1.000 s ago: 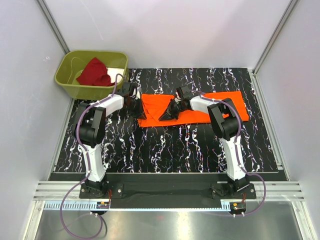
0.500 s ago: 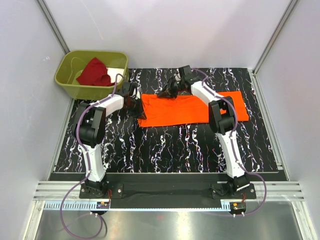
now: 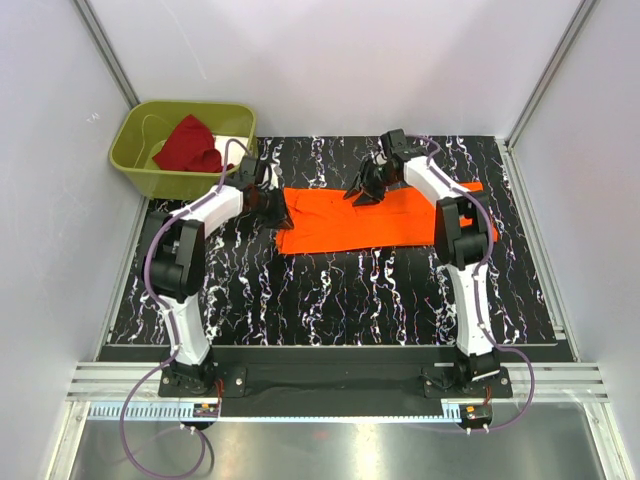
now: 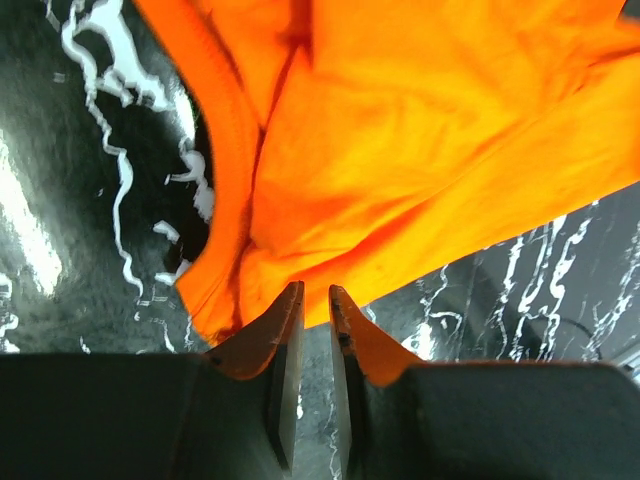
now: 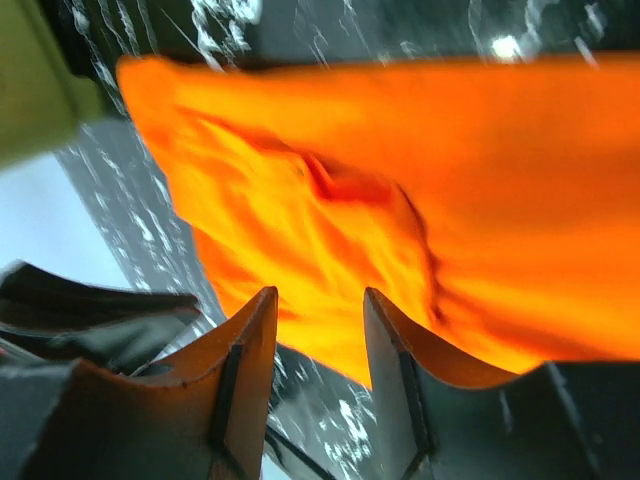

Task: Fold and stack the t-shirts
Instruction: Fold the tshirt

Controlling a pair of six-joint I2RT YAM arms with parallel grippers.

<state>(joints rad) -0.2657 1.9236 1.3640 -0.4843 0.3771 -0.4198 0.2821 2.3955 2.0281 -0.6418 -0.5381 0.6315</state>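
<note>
The bright orange t-shirt (image 3: 400,218) lies as a long folded strip across the middle of the black marbled table. It also fills the left wrist view (image 4: 420,150) and the right wrist view (image 5: 450,180). My left gripper (image 3: 281,213) is at the shirt's left end, its jaws (image 4: 312,292) a narrow gap apart with only table showing between them. My right gripper (image 3: 360,192) hovers over the shirt's far edge, open and empty (image 5: 320,295). The dark red t-shirt (image 3: 190,145) lies crumpled in the bin.
The olive-green plastic bin (image 3: 180,104) stands at the back left, on the table; its corner shows in the right wrist view (image 5: 30,80). White walls enclose the table on three sides.
My right gripper has moved from the middle of the orange shirt to its far edge, then right along it. My left gripper has risen slightly at the shirt's left end.
</note>
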